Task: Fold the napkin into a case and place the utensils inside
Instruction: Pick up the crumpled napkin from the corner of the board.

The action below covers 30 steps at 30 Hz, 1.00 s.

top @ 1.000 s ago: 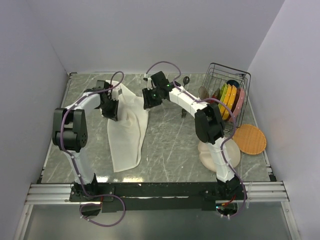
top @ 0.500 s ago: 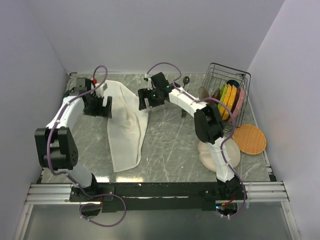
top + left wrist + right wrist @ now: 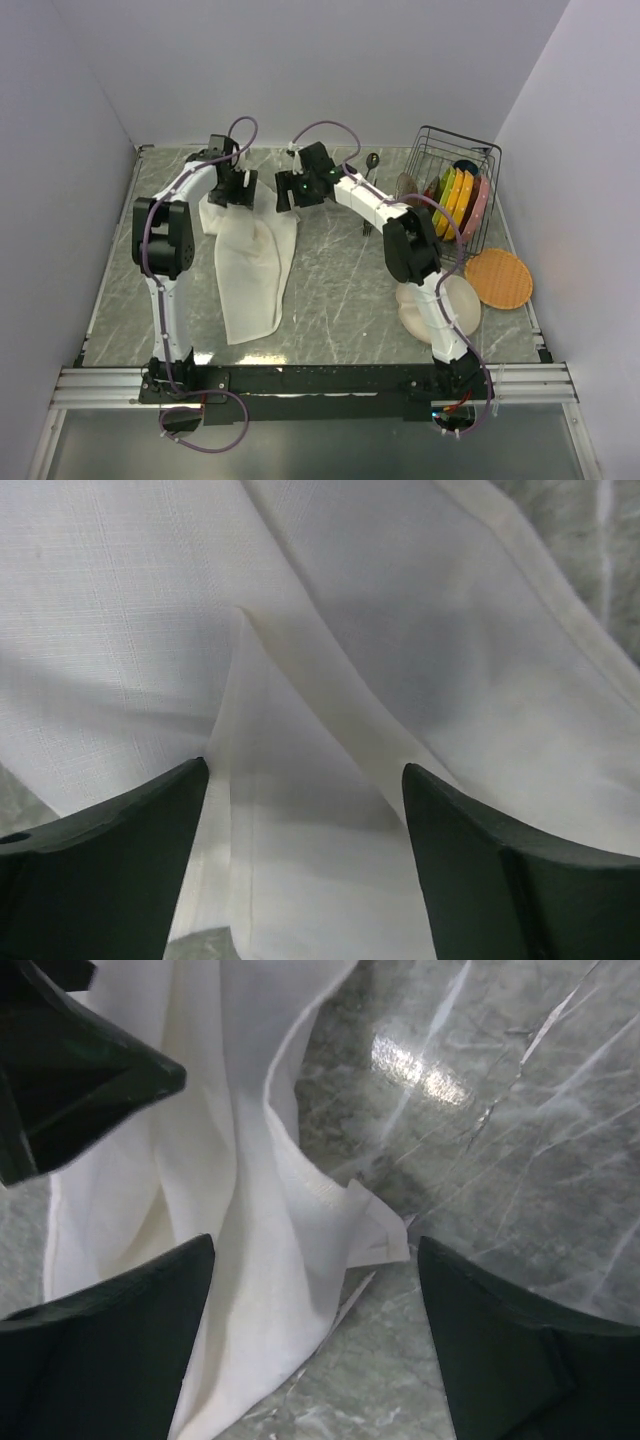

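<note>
- 1 napkin [image 3: 250,285]: rumpled strip, left of centre on table [image 3: 330,300].
- 2 grippers, left [image 3: 243,188] and right [image 3: 283,192]: jaws apart, empty, above its far end.
- 1 spoon [image 3: 372,160], 1 fork [image 3: 367,228] near rack [image 3: 455,150].
- Bare marble right of napkin.

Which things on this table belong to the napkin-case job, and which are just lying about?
Belong to the job:
- napkin, lying rumpled on the table
- spoon
- fork, mostly hidden under the right arm

Just lying about:
- wire dish rack
- colourful plates standing in the rack
- orange disc
- beige plate
</note>
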### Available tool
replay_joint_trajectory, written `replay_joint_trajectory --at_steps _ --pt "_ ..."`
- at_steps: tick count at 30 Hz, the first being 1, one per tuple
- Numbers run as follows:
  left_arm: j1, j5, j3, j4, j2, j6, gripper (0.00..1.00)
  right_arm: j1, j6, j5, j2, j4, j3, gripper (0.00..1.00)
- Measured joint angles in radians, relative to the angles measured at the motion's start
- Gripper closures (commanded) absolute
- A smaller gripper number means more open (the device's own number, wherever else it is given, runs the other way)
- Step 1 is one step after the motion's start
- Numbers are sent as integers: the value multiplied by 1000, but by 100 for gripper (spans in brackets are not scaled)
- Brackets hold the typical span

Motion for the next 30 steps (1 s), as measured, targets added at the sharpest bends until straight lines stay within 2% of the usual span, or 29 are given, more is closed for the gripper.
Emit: replay_joint_trajectory --at_steps 1,3,4,5,9,15,19,23,25,27,30 --pt "0 2 7 -6 14 -2 42 0 3 -6 14 0 2 48" --pt "3 8 21 -23 34 -5 70 -3 5 -19 37 0 2 71" --pt "5 10 23 -32 37 2 91 -4 8 -27 48 -2 2 93" --pt "7 11 23 -45 37 10 99 -4 1 -35 54 -4 2 100" --pt "31 22 -98 -42 -46 50 99 -9 -2 -64 48 -25 -10 100" --pt "150 18 -440 -115 -400 153 99 -29 -60 -74 -115 -80 -192 100" --pt "219 -10 -649 -146 -634 236 91 -34 -136 -74 -262 -160 -303 100" --pt "205 -3 -805 -211 -738 298 87 -35 -198 -95 -383 -214 -456 99" --pt "200 2 -848 -248 -748 327 50 -34 -219 -105 -410 -230 -536 99" --pt "206 6 -859 -286 -753 361 6 -31 -236 -113 -405 -250 -600 97" --pt "241 45 -812 -317 -766 388 5 -30 -248 -115 -385 -286 -626 92"
